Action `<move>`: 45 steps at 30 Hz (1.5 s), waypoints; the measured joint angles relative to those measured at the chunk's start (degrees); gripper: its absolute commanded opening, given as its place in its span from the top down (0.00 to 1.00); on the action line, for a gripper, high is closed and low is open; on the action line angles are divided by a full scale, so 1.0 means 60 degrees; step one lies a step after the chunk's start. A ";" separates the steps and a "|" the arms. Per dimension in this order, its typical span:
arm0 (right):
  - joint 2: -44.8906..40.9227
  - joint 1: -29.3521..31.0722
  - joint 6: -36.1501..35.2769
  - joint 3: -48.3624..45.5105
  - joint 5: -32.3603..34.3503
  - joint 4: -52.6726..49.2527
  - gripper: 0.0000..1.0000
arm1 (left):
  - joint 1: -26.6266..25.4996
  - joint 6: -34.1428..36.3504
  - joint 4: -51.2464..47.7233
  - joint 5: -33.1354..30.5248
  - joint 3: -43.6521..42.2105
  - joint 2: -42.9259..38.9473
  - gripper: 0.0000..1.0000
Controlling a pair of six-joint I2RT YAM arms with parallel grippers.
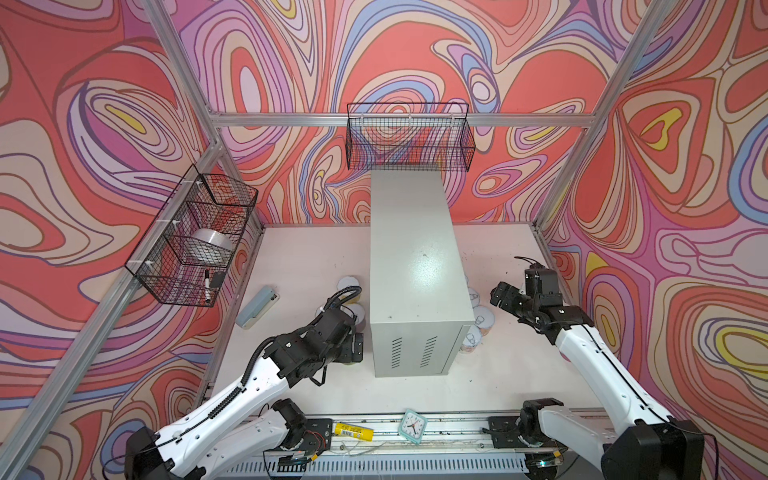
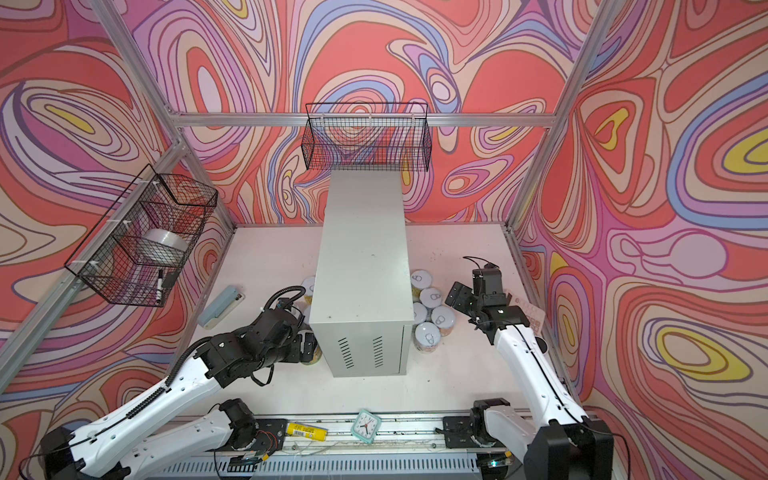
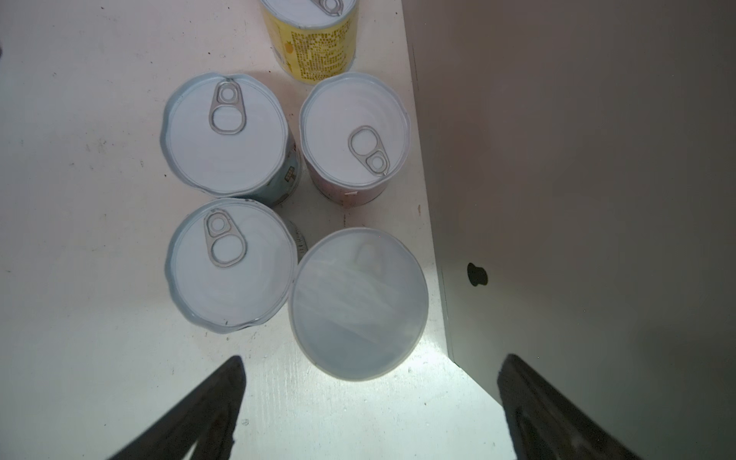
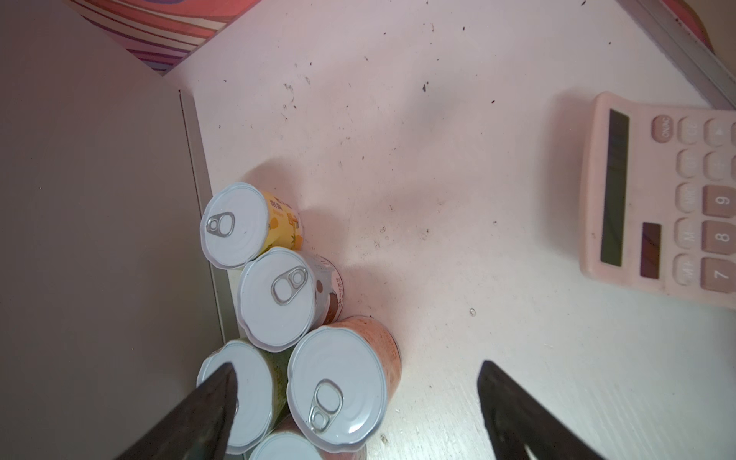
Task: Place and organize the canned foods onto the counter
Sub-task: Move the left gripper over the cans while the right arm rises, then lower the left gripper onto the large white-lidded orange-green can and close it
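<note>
Our left claw (image 3: 374,358) hangs empty, jaws wide apart, above five cans (image 3: 225,135) that stand on the bench (image 3: 79,199) beside the grey cabinet (image 1: 415,249). Our right claw (image 4: 356,363), equally spread and empty, hovers over five more cans (image 4: 275,298) on the cabinet's other side. The cabinet top is bare, so we judge the first pick is still to come. Next we must straddle one outer can without nudging its neighbours.

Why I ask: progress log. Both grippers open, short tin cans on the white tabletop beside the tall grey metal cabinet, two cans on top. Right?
No: the tall grey metal cabinet has nothing on top, as both top views show. The short tin cans stand on the white tabletop; left gripper and right gripper open.
</note>
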 measured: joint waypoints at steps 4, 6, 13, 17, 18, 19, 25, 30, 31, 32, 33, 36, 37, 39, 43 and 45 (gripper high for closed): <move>-0.0058 0.0000 0.0004 -0.0211 -0.0040 0.0011 0.03 | -0.0029 -0.0098 0.0277 -0.0076 -0.0291 0.0022 0.00; -0.0058 0.0000 0.0000 -0.0219 -0.0080 0.0022 0.02 | -0.0055 -0.0160 0.0433 -0.0069 -0.0452 0.0080 0.00; -0.0047 0.0000 0.0004 -0.0219 -0.0124 0.0142 0.03 | -0.0200 -0.0415 0.1096 -0.0084 -0.0765 0.0404 0.00; -0.0044 0.0000 0.0000 -0.0266 -0.0142 0.0251 0.03 | -0.0240 -0.0550 0.1486 -0.0135 -0.0976 0.0670 0.03; -0.0029 0.0000 0.0000 -0.0270 -0.0153 0.0251 0.03 | -0.0240 -0.0583 0.1523 -0.0157 -0.1005 0.0739 0.03; -0.0007 0.0000 -0.0004 -0.0270 -0.0160 0.0262 0.03 | -0.0240 -0.0627 0.1563 -0.0186 -0.1027 0.0816 0.03; 0.0015 0.0000 0.0000 -0.0280 -0.0197 0.0379 0.04 | -0.0251 -0.0892 0.1810 -0.0324 -0.1290 0.0907 0.09; 0.0018 0.0000 0.0000 -0.0390 -0.0266 0.0466 0.05 | -0.0346 -0.1045 0.1974 -0.0339 -0.1592 0.0896 0.12; 0.0018 0.0000 0.0000 -0.0408 -0.0270 0.0474 0.05 | -0.0361 -0.1075 0.1985 -0.0346 -0.1617 0.0900 0.12; 0.0018 0.0000 0.0000 -0.0426 -0.0291 0.0495 0.05 | -0.0368 -0.1104 0.2018 -0.0368 -0.1647 0.0903 0.12; 0.0018 0.0000 0.0004 -0.0444 -0.0310 0.0517 0.05 | -0.0368 -0.1129 0.2062 -0.0408 -0.1676 0.0903 0.12; 0.0029 0.0000 0.0004 -0.0463 -0.0339 0.0532 0.05 | -0.0386 -0.1191 0.2215 -0.0565 -0.1803 0.0903 0.08; 0.0044 0.0000 0.0000 -0.0463 -0.0342 0.0543 0.05 | -0.0393 -0.1188 0.2284 -0.0594 -0.1851 0.0903 0.06; 0.0058 0.0000 0.0000 -0.0463 -0.0342 0.0543 0.05 | -0.0412 -0.1180 0.2412 -0.0663 -0.1909 0.0973 0.05; 0.0095 0.0000 0.0000 -0.0463 -0.0342 0.0605 0.06 | -0.0426 -0.1169 0.2805 -0.0765 -0.1909 0.1388 0.06; 0.0138 0.0004 0.0000 -0.0463 -0.0346 0.0637 0.06 | -0.0426 -0.1169 0.3034 -0.0834 -0.1920 0.1577 0.07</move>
